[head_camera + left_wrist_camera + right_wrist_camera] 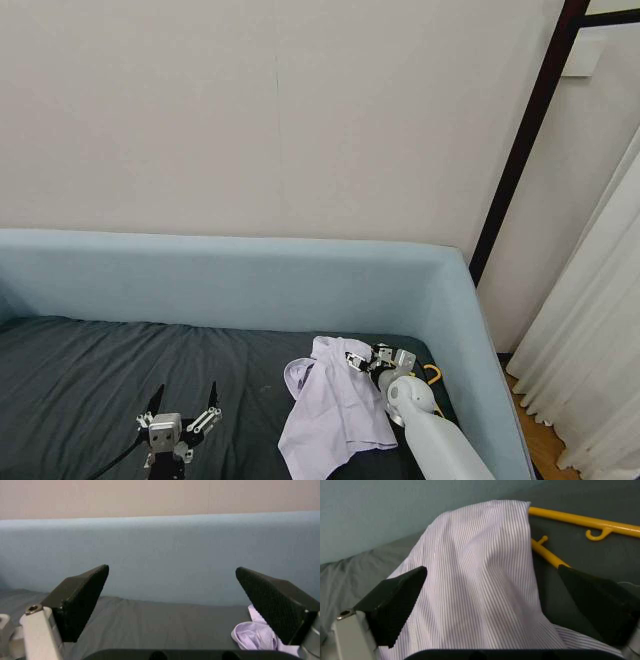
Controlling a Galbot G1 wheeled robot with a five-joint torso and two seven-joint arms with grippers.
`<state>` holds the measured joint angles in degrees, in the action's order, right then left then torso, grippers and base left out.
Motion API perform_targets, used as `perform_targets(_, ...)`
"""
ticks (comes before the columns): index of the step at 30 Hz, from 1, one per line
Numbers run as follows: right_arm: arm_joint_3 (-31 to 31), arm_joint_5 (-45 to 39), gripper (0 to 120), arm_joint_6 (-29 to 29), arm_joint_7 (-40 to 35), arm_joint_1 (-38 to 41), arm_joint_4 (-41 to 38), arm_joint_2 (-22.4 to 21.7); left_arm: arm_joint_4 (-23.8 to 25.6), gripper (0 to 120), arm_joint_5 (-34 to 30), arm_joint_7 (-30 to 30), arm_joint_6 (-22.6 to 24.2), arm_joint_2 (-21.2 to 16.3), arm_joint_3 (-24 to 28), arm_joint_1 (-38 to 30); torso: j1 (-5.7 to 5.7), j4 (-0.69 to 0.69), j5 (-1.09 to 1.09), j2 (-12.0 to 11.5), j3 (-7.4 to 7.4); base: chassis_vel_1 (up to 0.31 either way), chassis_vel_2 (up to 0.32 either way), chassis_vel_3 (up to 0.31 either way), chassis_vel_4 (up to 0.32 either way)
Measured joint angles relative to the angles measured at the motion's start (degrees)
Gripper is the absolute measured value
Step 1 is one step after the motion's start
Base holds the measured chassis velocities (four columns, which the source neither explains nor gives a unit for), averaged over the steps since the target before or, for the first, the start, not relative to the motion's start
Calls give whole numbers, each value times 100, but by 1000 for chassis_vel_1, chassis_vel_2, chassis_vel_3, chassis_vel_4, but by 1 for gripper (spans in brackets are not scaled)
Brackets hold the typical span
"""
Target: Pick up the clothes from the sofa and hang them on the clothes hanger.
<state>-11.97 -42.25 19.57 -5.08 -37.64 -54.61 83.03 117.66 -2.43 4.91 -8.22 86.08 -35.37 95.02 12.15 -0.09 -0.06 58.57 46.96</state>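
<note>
Head view: on the pale blue sofa (250, 280), a lilac striped shirt (330, 410) lies crumpled on the dark seat near the right-hand end. The right claw (375, 358) is at its upper edge. The left claw (181, 412) hovers released over bare cushion, well apart from the garment.

Left wrist view: the left claw's fingers (82, 598) are spread wide and hold nothing. They face the sofa back, with a fold of the shirt just beside one finger.

Right wrist view: the right claw (490, 607) is released, its jaws straddling a raised ridge of the shirt. A yellow hanger (580, 521) lies on the seat, partly under the cloth.

The pick-up appears to be in hand and the grasp not yet made. The next move likely calls for clenching on the ridge alone, clear of the hanger.
</note>
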Motion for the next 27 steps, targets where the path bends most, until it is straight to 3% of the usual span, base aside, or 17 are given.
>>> perform_targets(4,1,85,92,8,-37,-46,-22,3,-31,100,37,4,-49,5,30,-9,-1,0,0,0,0,0,0,0,0)
perform_targets(7,-65,233,74,24,6,-85,8,67,-31,100,49,5,-86,14,68,-5,-1,1,1,0,0,0,0,0,0)
perform_targets(13,-124,352,57,41,40,-97,66,86,-25,100,50,6,-93,7,73,-2,-1,2,1,0,0,0,0,0,0)
perform_targets(19,-220,405,30,43,195,-126,126,77,-70,100,51,8,-123,11,99,-20,-1,1,1,0,0,0,0,0,0)
perform_targets(27,-270,213,3,55,289,-263,-52,105,-149,100,60,13,-145,27,158,-70,-1,1,1,0,0,0,0,0,0)
